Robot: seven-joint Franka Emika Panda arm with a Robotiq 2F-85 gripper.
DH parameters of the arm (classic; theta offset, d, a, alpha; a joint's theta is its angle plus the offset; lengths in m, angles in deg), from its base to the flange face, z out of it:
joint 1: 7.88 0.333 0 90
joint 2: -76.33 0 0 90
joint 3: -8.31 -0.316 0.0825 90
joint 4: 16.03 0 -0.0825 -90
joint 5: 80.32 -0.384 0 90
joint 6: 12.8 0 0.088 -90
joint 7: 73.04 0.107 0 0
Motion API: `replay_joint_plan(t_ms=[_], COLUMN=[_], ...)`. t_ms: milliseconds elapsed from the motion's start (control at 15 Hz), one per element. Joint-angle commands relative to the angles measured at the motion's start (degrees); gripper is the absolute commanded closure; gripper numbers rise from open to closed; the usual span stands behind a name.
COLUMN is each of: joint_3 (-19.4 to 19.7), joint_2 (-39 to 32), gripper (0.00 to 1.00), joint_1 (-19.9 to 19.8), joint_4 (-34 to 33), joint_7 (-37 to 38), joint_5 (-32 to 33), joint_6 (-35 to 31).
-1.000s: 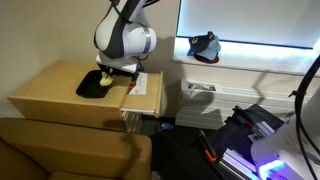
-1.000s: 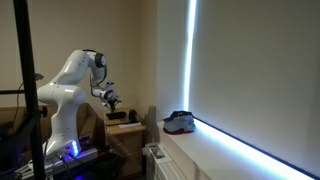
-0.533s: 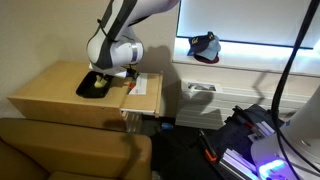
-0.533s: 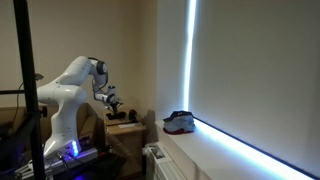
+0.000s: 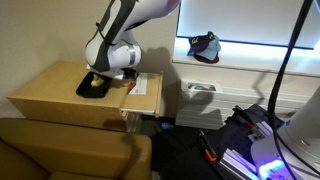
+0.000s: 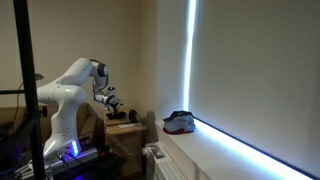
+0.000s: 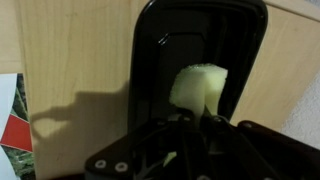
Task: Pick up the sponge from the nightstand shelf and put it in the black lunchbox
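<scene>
1. Held the sponge [image 7: 192,85] clamped between the fingers of the gripper [image 7: 197,116], as far as could be judged from the wrist view.
2. Hung it directly above the black lunchbox [image 7: 160,50]; probably needed only a short way down.
3. Found the lunchbox near the rear edge of the nightstand top [image 5: 45,95], long axis running away from the wrist camera, a paper sheet [image 5: 143,84] beside it.
4. Saw nothing standing in the way.

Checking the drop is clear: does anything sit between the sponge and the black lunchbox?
Nothing visible does. In the wrist view the sponge sits at the gripper, directly over the black lunchbox, whose visible interior is bare.
</scene>
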Motion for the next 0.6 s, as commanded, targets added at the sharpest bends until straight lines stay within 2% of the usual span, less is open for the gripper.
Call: replay_joint_plan(t_ms=[0,133,200,267,533], joint_3=[-0.33,0.23,0.05,-0.45,0.42], joint_2=[-4.89,-6.87,-7.46,-7.76,-5.57], gripper=[0.98,0.98,0.66,0.65,0.36], joint_1=[-0.04,0.71,0.57,0.02,0.04], joint_4=[-5.56,-7.87,-8.7,-9.28,-9.58], joint_7=[-0.39,0.56,0.77,0.82,2.06], joint_5=[-2.23,-2.92,-3.27,-3.48,-3.79], joint_6=[0.53,1.22,1.66,2.06,6.31])
